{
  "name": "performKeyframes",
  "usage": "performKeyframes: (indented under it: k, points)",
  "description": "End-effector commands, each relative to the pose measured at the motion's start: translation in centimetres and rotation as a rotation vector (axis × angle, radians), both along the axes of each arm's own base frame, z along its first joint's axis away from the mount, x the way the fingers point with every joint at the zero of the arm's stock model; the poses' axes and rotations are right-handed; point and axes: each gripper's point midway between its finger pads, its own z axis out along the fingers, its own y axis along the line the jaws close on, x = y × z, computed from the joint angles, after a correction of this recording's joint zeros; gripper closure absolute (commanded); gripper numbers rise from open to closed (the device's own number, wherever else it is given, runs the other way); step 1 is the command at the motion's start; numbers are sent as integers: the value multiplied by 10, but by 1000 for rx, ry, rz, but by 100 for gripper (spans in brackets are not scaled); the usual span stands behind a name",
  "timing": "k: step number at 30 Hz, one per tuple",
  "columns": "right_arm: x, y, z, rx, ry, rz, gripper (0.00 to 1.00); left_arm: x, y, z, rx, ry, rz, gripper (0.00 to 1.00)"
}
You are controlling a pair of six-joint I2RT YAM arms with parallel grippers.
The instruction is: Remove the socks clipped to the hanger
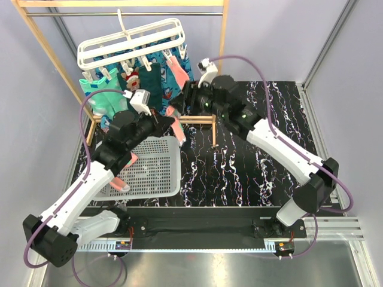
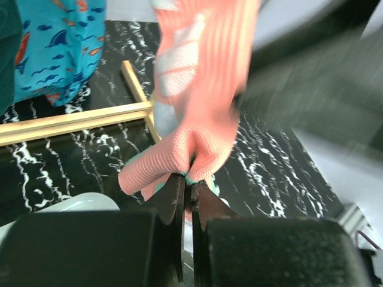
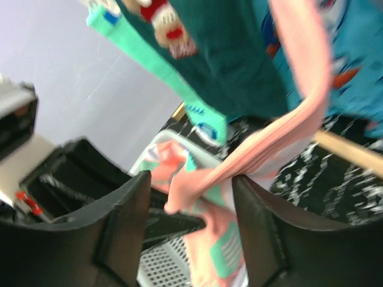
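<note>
The white hanger [image 1: 131, 45] hangs from the wooden rack, with mint green socks [image 1: 105, 98], a dark teal Santa sock [image 1: 140, 81] and a pink sock [image 1: 178, 75] clipped under it. My left gripper [image 1: 172, 121] is shut on the middle of the pink sock [image 2: 197, 119], its jaws [image 2: 190, 179] pinching a fold. My right gripper [image 1: 187, 95] is open beside the hanging socks. In the right wrist view the stretched pink sock [image 3: 299, 89] runs down between its open fingers [image 3: 191, 179], beside the dark teal sock [image 3: 233, 60] and a mint sock [image 3: 161, 60].
A white mesh basket [image 1: 167, 179] lies at the front left with a pink sock [image 1: 119, 182] in it; it also shows in the right wrist view [image 3: 167, 263]. A blue patterned cloth [image 2: 54, 48] hangs behind the socks. The rack's low wooden bar [image 2: 72, 122] crosses the black marbled table [image 1: 251, 173].
</note>
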Motion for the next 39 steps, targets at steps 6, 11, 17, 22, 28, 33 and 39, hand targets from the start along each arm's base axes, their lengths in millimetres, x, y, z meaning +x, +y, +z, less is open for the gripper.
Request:
performKeyframes:
  k: [6,11,17,22,28,33,39]
  points:
    - [28,-26,88,-144,-259,-148,21,-30,-8,35,-60,-121,-132,100]
    - [46,-22,99,-209,-288,-175,20,-36,-8,32,-36,-121,-157,100]
    - [62,-11,105,-215,-315,-182,22,-43,-9,20,-9,-101,-191,100]
    - [73,-8,108,-237,-359,-203,25,-48,-6,12,20,-91,-200,100]
    - [84,-3,104,-242,-389,-223,28,-48,-2,11,41,-107,-186,100]
    - [87,4,109,-212,-414,-210,33,-51,-4,12,45,-127,-212,100]
    - [88,13,118,-150,-434,-198,36,-54,-7,17,34,-140,-237,100]
